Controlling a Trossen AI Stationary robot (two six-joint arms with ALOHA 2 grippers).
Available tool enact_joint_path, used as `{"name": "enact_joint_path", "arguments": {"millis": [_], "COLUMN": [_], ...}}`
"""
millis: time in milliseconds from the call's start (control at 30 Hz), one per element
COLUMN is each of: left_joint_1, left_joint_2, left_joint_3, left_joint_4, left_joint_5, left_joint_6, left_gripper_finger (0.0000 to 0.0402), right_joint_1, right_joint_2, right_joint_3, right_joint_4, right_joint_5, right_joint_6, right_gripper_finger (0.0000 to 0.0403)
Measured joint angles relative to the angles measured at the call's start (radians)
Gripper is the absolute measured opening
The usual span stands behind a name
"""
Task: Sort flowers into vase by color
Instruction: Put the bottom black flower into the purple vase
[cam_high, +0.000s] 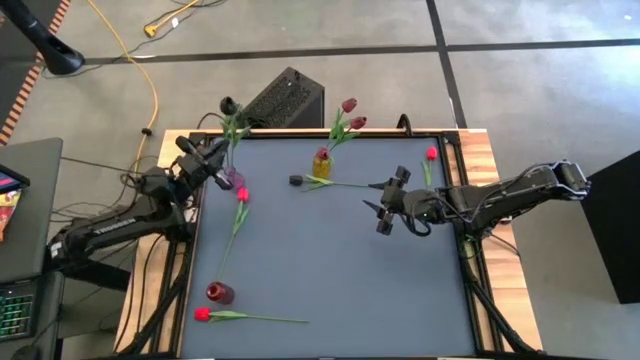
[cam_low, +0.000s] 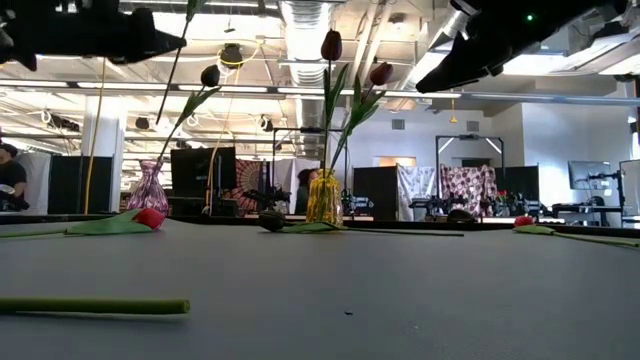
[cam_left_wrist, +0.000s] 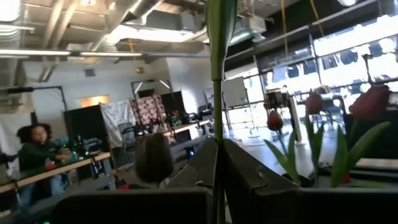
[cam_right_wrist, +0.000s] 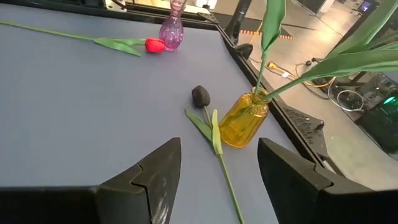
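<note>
Left pincer (cam_high: 213, 160) pinches a dark tulip's (cam_high: 227, 104) stem over the pink vase (cam_high: 234, 177) at the surface's (cam_high: 330, 270) far left edge. Right pincer (cam_high: 386, 203) hangs spread beside a dark tulip lying (cam_right_wrist: 200, 95) near the yellow vase (cam_right_wrist: 244, 119).

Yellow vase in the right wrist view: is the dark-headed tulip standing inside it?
No. The dark-headed tulip lies flat on the table beside the yellow vase, which holds other tulips.
</note>
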Motion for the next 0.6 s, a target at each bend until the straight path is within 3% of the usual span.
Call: {"name": "enact_joint_path", "arguments": {"millis": [300,600], "left_joint_1": [0.149,0.175], "left_joint_2": [0.0,0.0], "left_joint_3": [-0.062,-0.062], "left_joint_4": [0.037,-0.044], "left_joint_5": [0.112,0.14], "left_joint_6": [-0.124,-0.155], "left_gripper_finger": [0.0,0.0], "right_joint_1": [0.0,0.0], "right_joint_2": [0.0,0.0], "right_joint_3": [0.0,0.0], "right_joint_4": [-0.002,-0.005], "right_joint_5": [-0.001,-0.005], "right_joint_6": [0.0,0.001], "right_gripper_finger": [0.024,0.024]}}
